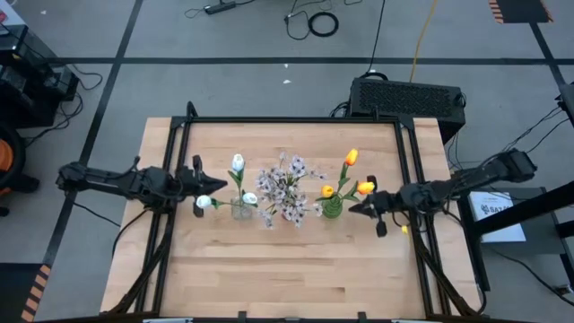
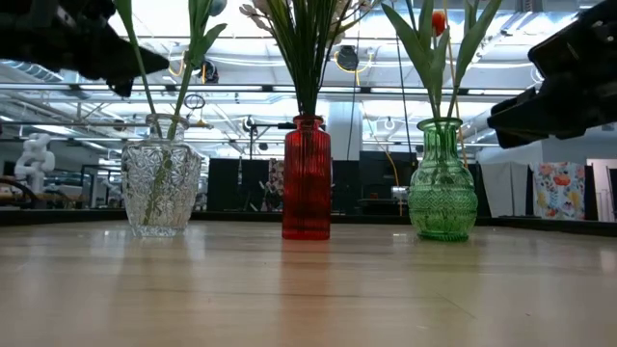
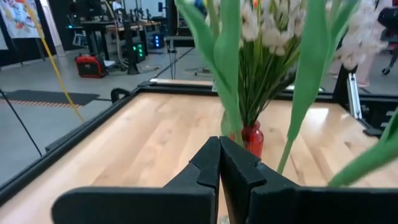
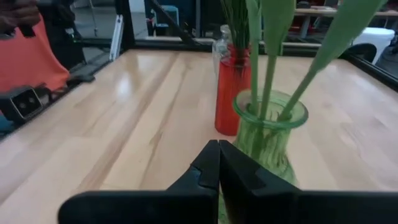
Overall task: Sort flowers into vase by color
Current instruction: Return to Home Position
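Pale wooden table top (image 1: 287,269), edged by black rails, fills the middle of the overhead frame, with grey floor and loose cables around it and a black ventilated box (image 1: 408,94) beyond its upper right corner. Three vases stand upright in a row across the centre of the table, each apart from the next.

At the left of the row, a clear cut-glass vase (image 2: 162,188) holds white tulips (image 1: 238,163) on long green stems. One bloom leans out toward the lower left, near the left arm's tip. In the middle, a red ribbed glass vase (image 2: 307,178) carries a spray of small pale pink-white blossoms (image 1: 285,188). At the right, a green patterned glass vase (image 2: 442,183) holds orange-yellow tulips (image 1: 351,158).

The left gripper (image 1: 199,182) hangs above the table at centre left of the overhead frame, just beside the clear vase. Its wrist camera shows its two dark fingers (image 3: 205,168) pressed together with nothing between them. The right gripper (image 1: 357,208) hangs at centre right, just beside the green vase, its fingers (image 4: 202,171) likewise clenched on nothing.
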